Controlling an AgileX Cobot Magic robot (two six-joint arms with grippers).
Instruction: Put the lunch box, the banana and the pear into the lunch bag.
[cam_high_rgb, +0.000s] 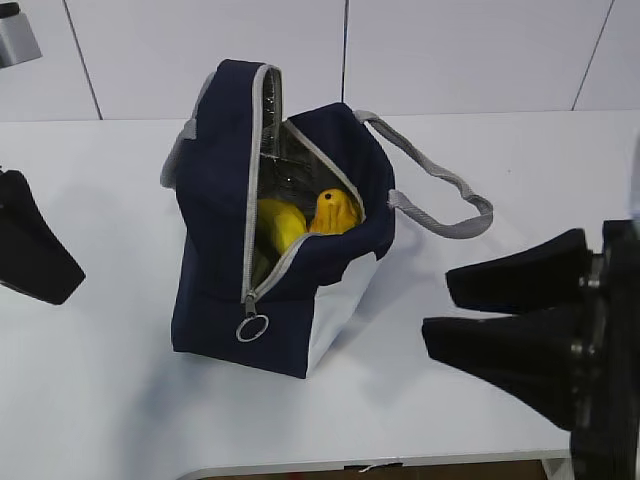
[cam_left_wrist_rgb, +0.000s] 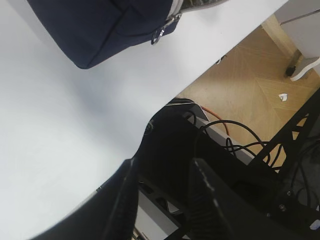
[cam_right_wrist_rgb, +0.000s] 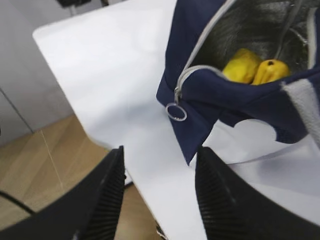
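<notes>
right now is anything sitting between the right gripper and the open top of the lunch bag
Nothing visible does. The right gripper is open and empty, with only bare table between it and the lunch bag. The bag's mouth is unzipped, with the banana and pear already inside.

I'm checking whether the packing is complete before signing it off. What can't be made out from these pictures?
- Lunch box: not visible in any view; the lunch bag walls, banana and pear would hide anything beneath.
- Banana and pear: only their tops show, in the exterior and right wrist views; the bag's front hides the rest.
- Left gripper: cut off by the frame's left edge in the exterior view.
- Right gripper: cut off by the right edge there.
</notes>
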